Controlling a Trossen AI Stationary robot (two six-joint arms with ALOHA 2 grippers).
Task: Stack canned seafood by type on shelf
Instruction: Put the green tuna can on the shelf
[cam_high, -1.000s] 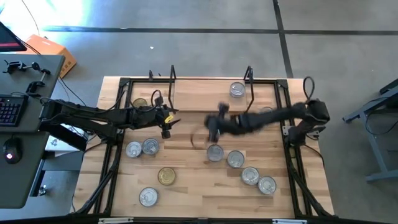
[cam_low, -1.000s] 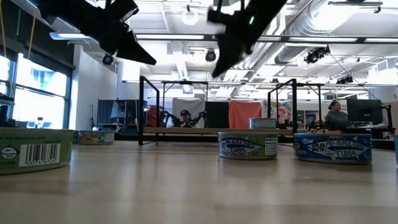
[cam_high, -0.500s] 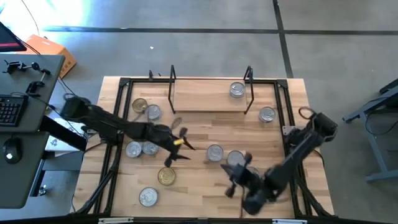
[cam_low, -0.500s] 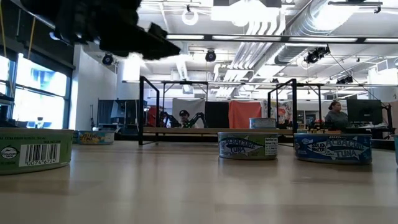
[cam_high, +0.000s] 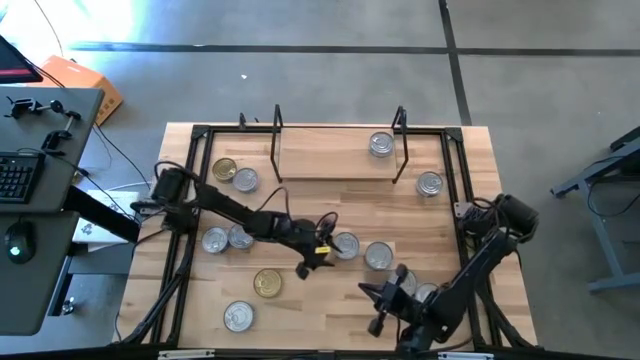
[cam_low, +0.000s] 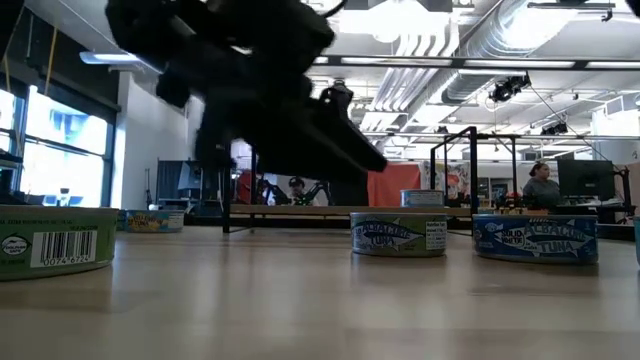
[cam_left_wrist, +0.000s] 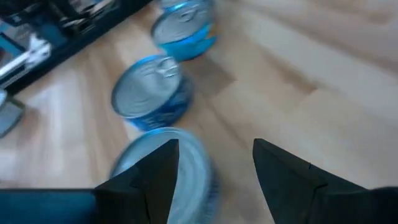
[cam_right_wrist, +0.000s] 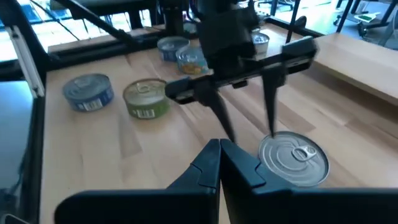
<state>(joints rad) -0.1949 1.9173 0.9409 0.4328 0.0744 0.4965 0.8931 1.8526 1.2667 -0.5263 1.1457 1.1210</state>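
Left tool (cam_high: 318, 250), dark two-finger end of the left arm, reaches out over the middle of the light-wood desk (cam_high: 330, 310). Its fingers (cam_left_wrist: 283, 180) stand apart with nothing between them. It hangs just beside a flat round silver-lidded tin (cam_high: 346, 245) at desk centre; right wrist view shows the finger tips poised directly above that tin (cam_right_wrist: 293, 158), not gripping it.

Right tool (cam_high: 385, 300) hangs raised near the front edge of the desk, arm folded back. Its two dark fingers (cam_right_wrist: 239, 163) are pressed together, holding nothing.

Shelf (cam_high: 338, 160): low light-wood board with thin black wire end frames, at the far side of the desk. One silver-lidded tin (cam_high: 381, 145) rests on it near its right end frame.

Other tins loose on the desk:
- gold-lidded tin (cam_high: 225, 169) and a silver one (cam_high: 245, 180) just left of the shelf
- silver pair (cam_high: 228, 238) touching, left of centre
- second gold-lidded tin (cam_high: 267, 284) toward the front
- lone silver tin (cam_high: 238, 316) near the front edge
- silver tin (cam_high: 429, 184) right of the shelf
- silver tin (cam_high: 378, 256) right of the centre tin.

Low view: blue-labelled tuna tins (cam_low: 398, 236) upright on the desk, green-labelled tin (cam_low: 55, 241) at the left edge.
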